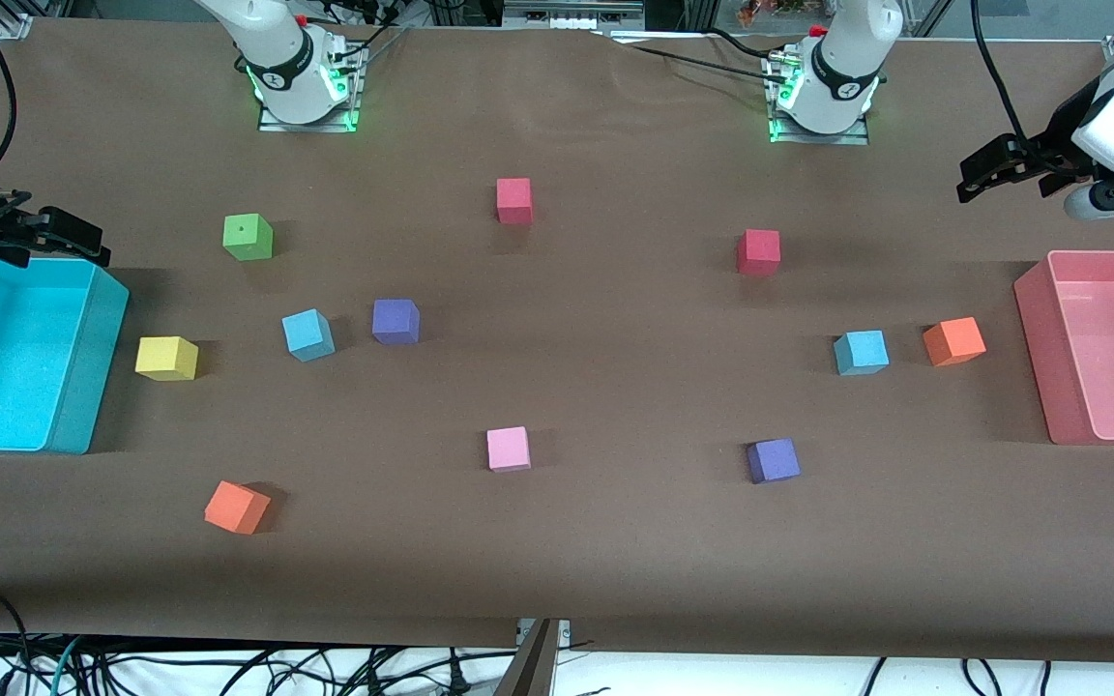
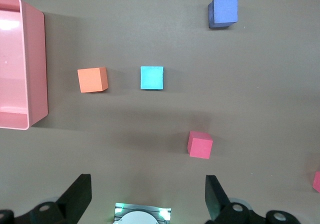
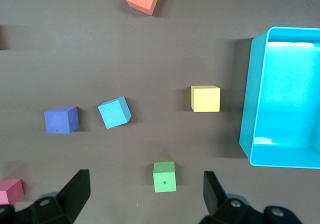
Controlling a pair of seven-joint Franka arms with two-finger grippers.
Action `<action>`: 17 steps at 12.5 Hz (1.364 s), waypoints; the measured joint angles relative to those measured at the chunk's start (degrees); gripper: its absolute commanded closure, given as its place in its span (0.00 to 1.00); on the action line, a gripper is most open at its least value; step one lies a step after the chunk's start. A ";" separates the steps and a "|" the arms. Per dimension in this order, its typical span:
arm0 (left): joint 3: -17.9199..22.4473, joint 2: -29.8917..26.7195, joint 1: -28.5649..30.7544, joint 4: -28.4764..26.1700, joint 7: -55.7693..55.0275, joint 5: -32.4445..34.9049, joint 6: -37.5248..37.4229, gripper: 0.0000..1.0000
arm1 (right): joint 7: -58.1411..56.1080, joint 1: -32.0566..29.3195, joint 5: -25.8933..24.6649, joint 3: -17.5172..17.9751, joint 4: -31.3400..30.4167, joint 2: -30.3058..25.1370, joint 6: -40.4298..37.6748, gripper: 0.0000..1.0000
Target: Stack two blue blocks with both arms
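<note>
both my pincers hang wide open and empty, parked high at the two ends of the table.

front view: my left gripper (image 1: 978, 179) is over the table just by the pink bin (image 1: 1036, 319), my right gripper (image 1: 83, 240) over the rim of the cyan bin (image 1: 98, 367). one blue block (image 1: 861, 352) sits toward my left arm's end, just beside an orange cube (image 1: 953, 341). the other blue block (image 1: 307, 334) sits toward my right arm's end, between a yellow cube (image 1: 166, 358) and a purple cube (image 1: 395, 321). the two are well apart, both flat on the table, so nothing is stacked yet. i judge this the very start: the reach has not begun.

left wrist view: my left fingers (image 2: 80, 194) stand spread with nothing between them. the blue block (image 2: 152, 77) lies square on the cloth, apart from the orange cube (image 2: 93, 79) and a red cube (image 2: 200, 145).

right wrist view: my right fingers (image 3: 77, 189) are spread too. the blue block (image 3: 114, 112) lies turned at an angle, near the purple cube (image 3: 61, 119), with a green cube (image 3: 164, 176) closer to my fingers.

next, i think each arm must drop over its own blue block; my right wrist will likely need a turn to match that skewed cube and to keep clear of the purple one.
</note>
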 measured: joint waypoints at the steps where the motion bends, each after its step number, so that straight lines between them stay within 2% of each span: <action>1: 0.02 0.01 0.22 -0.04 0.00 0.00 0.00 0.00 | 0.00 0.00 0.00 0.01 0.00 0.07 -0.04 0.00; 13: 0.03 0.14 1.15 -0.28 0.00 0.00 0.75 0.00 | -0.34 0.43 0.01 0.24 -0.19 0.66 -2.78 0.00; 17: 0.01 0.14 1.18 -0.29 0.00 0.00 0.83 0.00 | -1.03 6.00 0.01 0.58 -0.99 2.06 -2.97 0.00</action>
